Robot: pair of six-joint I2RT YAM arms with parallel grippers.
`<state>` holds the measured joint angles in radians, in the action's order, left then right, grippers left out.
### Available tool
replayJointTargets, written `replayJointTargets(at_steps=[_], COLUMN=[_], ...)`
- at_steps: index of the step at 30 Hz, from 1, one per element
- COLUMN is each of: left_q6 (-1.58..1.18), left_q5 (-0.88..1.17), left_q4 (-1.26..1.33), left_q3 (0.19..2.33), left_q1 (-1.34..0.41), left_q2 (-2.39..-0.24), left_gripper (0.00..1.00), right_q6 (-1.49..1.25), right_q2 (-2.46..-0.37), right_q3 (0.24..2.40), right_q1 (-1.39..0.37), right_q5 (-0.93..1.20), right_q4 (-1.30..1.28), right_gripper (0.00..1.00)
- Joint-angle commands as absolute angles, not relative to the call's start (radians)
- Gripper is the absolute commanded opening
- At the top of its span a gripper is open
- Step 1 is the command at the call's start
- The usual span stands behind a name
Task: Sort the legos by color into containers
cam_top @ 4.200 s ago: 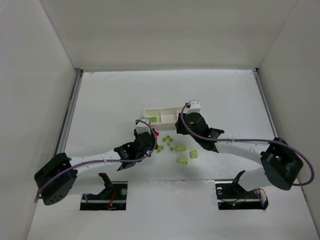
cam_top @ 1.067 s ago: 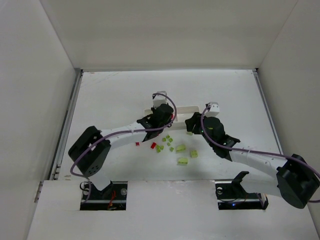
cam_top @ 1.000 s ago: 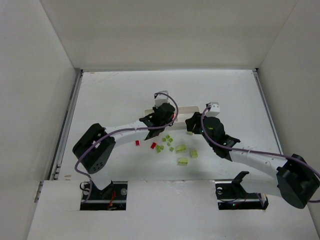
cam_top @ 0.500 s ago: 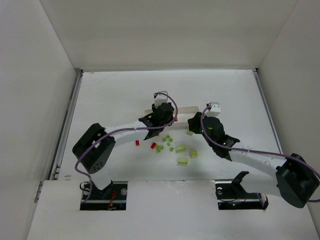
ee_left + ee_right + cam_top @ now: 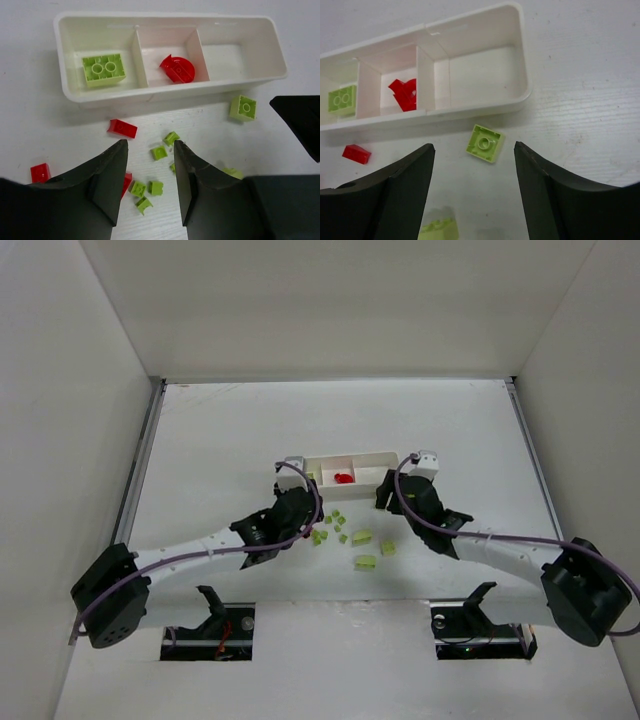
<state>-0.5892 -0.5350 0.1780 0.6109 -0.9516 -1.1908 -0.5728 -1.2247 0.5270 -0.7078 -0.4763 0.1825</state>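
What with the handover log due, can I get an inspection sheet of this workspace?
Surface: white table, faint wood grain.
Job's things: white tray; left compartment holds a green brick, middle a red piece, right nothing seen. Loose beside it: a single-stud green brick, small green bricks, red bricks.
Clutter: nothing seen.
Grippers: left gripper open, empty, over the loose bricks; right gripper open, empty, over the single-stud green brick.
Cables: purple cable along each arm.
Surroundings: white walls on three sides.
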Motion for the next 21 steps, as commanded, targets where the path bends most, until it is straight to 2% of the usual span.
replayJointTargets(at_steps=[1,7,13,17,21], left_q6=[-0.611,-0.618,-0.627,-0.644,-0.652], left_q5=[-0.54,-0.571,-0.608,-0.595,-0.575], left_q4=[0.181,0.161,0.048,0.008,-0.008], left_q3=[0.572,0.494,0.453,0.423,0.408], left_q1=[-0.99,-0.993,-0.9,-0.845,-0.814], left_q2=[-1.163,-1.099,-1.017,-1.005,-1.009], left_gripper=[0.4,0.42,0.46,0.47,0.47], right_q6=[-0.617,-0.615,-0.623,-0.627,-0.632], right_q2=[-1.242,-1.354,-1.456,-1.502,-1.537], right_q3=[0.549,0.592,0.644,0.666,0.676], right_q1=[-0.716,-0.723,-0.725,-0.722,-0.714], right_q5=[-0.505,-0.445,-0.468,-0.474,-0.479], right_q4=[0.13,0.14,0.141,0.137,0.138], right_gripper=[0.71,0.73,0.76,0.68,0.53])
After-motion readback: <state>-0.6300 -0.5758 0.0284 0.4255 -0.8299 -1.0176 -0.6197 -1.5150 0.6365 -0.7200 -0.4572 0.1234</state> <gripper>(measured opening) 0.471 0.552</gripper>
